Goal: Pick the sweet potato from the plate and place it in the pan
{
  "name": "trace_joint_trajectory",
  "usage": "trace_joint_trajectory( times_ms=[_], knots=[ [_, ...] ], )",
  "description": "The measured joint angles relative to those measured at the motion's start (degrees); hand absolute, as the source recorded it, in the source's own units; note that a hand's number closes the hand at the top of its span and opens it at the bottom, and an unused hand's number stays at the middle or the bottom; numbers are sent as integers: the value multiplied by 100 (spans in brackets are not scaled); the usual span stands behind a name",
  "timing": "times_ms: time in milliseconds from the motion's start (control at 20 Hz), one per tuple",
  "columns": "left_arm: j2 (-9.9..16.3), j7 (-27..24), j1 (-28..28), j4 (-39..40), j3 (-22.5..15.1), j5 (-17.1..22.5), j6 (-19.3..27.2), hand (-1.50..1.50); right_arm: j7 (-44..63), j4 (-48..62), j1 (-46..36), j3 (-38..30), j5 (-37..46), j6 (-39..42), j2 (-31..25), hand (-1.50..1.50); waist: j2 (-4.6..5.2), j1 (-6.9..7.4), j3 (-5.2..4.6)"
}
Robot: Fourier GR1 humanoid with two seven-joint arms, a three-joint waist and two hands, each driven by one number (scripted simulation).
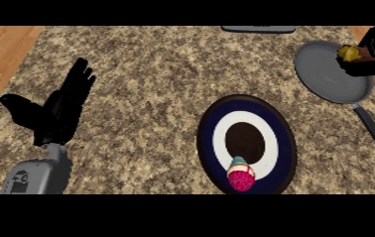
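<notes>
One yellow-brown lump, the sweet potato (351, 53), shows at the right edge, over the right side of the pan (322, 75), with the black fingers of the right hand (360, 63) curled round it from the right and below. Much of that hand runs out of view, and I cannot tell whether the potato touches the pan's grey floor. This pan sits at the upper right of the counter (161, 67), its dark handle (364, 118) slanting down to the right. Below and left of it, apart from it, lies the plate (219, 132), ringed dark blue, white and dark brown. A small pink and teal thing (241, 175) rests on the plate's near rim. Far over at the left, the left hand (62, 104) rests open, fingers straight and pointing up, thumb out to the left, holding nothing. Some grey object (258, 29) shows at the counter's far edge.
</notes>
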Motion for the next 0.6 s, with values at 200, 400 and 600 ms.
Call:
trace_joint_trajectory(
  times_ms=[200,400,600],
  knots=[
    [-25,-24,-38,11,-5,-16,4,0,-517,918,-139,-53,13,-475,-105,150,22,50,6],
    [-73,-17,-92,24,-57,-26,-7,0,-470,1608,-272,-14,208,-801,-230,150,54,123,9],
    [-101,-57,-92,14,-104,-36,-38,0,-45,2169,-336,-179,158,-721,-307,-150,86,181,14]
  ],
)
